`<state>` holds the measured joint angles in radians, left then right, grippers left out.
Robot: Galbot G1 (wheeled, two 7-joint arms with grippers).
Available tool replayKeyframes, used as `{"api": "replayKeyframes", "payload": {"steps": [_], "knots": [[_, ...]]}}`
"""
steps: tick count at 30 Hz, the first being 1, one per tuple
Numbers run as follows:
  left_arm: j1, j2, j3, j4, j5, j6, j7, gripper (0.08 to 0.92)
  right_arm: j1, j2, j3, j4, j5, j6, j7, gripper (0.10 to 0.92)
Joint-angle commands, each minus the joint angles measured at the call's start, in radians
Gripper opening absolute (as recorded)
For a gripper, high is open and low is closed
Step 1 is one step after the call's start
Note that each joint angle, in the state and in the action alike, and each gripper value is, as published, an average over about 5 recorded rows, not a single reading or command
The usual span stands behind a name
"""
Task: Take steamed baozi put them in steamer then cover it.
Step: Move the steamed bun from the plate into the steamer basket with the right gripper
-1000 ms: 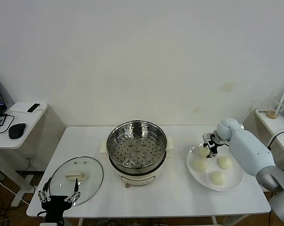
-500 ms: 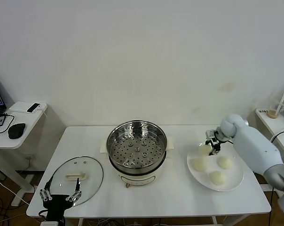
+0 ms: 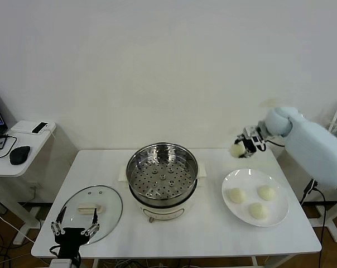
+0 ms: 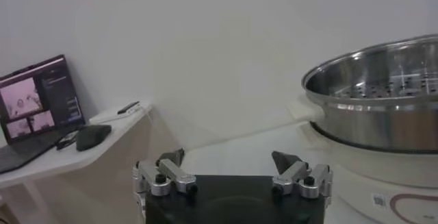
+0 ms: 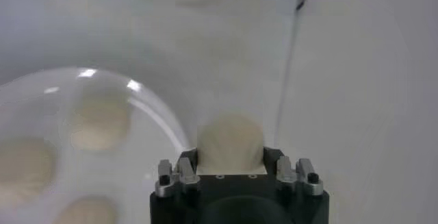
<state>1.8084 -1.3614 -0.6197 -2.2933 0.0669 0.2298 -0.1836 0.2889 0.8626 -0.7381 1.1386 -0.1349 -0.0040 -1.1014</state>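
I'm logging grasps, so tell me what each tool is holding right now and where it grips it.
The right tool holds one baozi by its sides, lifted above the table. The left tool is open, holding nothing, near the cover.

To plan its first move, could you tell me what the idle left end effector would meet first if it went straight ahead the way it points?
Probably the bare wall: the open left end effector faces it, though depth is unclear.
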Motion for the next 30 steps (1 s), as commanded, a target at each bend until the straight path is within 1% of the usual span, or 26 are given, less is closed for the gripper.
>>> {"api": "replayKeyframes", "payload": {"steps": [1, 5, 11, 20, 25, 30], "knots": [[-0.021, 0.0, -0.008, 0.016, -0.007, 0.0, 0.002, 0.823, 0.235, 0.157, -0.224, 0.032, 0.187, 0.03, 0.064, 0.594], [-0.026, 0.005, -0.024, 0.024, -0.02, 0.002, 0.004, 0.823, 0.258, 0.251, -0.32, 0.038, 0.23, 0.075, 0.105, 0.592], [-0.032, 0.008, -0.036, 0.026, -0.024, 0.004, 0.005, 0.823, 0.229, 0.34, -0.423, 0.058, 0.205, 0.16, 0.157, 0.59], [-0.042, -0.003, -0.04, 0.016, -0.022, 0.006, 0.005, 0.823, 0.153, 0.38, -0.483, 0.035, 0.036, 0.382, 0.205, 0.585], [-0.042, -0.01, -0.041, 0.017, -0.022, 0.005, 0.005, 0.823, 0.102, 0.419, -0.44, -0.067, -0.13, 0.509, 0.263, 0.586], [-0.04, -0.009, -0.046, 0.014, -0.022, 0.005, 0.005, 0.823, 0.073, 0.457, -0.405, -0.176, -0.219, 0.593, 0.289, 0.593]]}}
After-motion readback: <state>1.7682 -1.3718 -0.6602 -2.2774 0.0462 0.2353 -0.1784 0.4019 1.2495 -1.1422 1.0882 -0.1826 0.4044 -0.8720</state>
